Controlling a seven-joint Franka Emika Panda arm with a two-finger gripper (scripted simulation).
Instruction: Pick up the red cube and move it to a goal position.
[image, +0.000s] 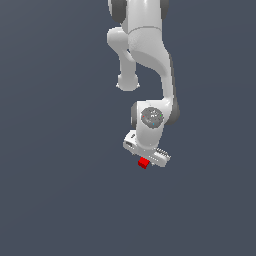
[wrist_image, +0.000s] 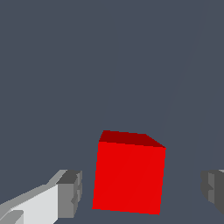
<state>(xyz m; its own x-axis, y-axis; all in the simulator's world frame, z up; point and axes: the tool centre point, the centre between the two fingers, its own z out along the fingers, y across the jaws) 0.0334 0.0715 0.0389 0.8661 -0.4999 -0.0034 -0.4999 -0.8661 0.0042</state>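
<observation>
The pincer (wrist_image: 139, 192) stands spread, the red cube (wrist_image: 129, 177) between its two fingers with a gap on each side, slightly wider on one. The cube appears to rest on the grey worktop (image: 60, 200). Recommended: centre the pincer over the cube, then press the fingers squarely on opposite faces before lifting.

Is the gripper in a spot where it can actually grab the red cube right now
Probably yes. The wrist view shows the red cube between the open gripper fingers, a gap on each side, nothing blocking.
</observation>
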